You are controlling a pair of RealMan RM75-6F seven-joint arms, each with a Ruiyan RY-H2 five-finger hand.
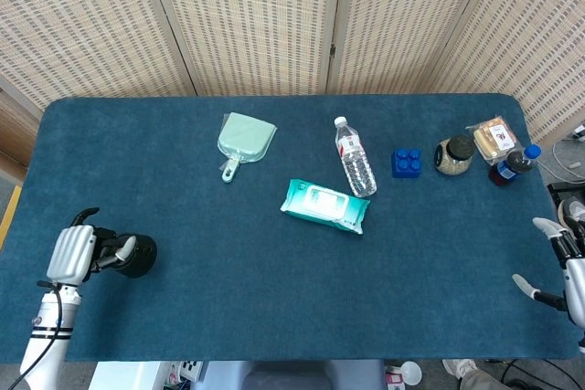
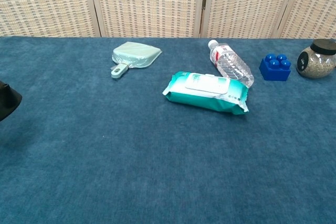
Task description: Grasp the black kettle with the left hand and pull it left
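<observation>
Gripping the black kettle point(image 1: 135, 256) at the table's point(image 1: 274, 308) front-left area, the left hand point(image 1: 75, 252) has fingers wrapped onto its near side; in chest view only the kettle's edge shows at the left border. Right hand point(image 1: 558, 271) hangs off the right edge, fingers spread, holding nothing. Wet wipes pack point(image 1: 324, 206) lies mid-table beside a water bottle point(image 1: 355, 157).

Matt blue cloth covers the table point(image 1: 274, 271); the water bottle point(image 1: 355, 158) is clear glossy plastic.
</observation>
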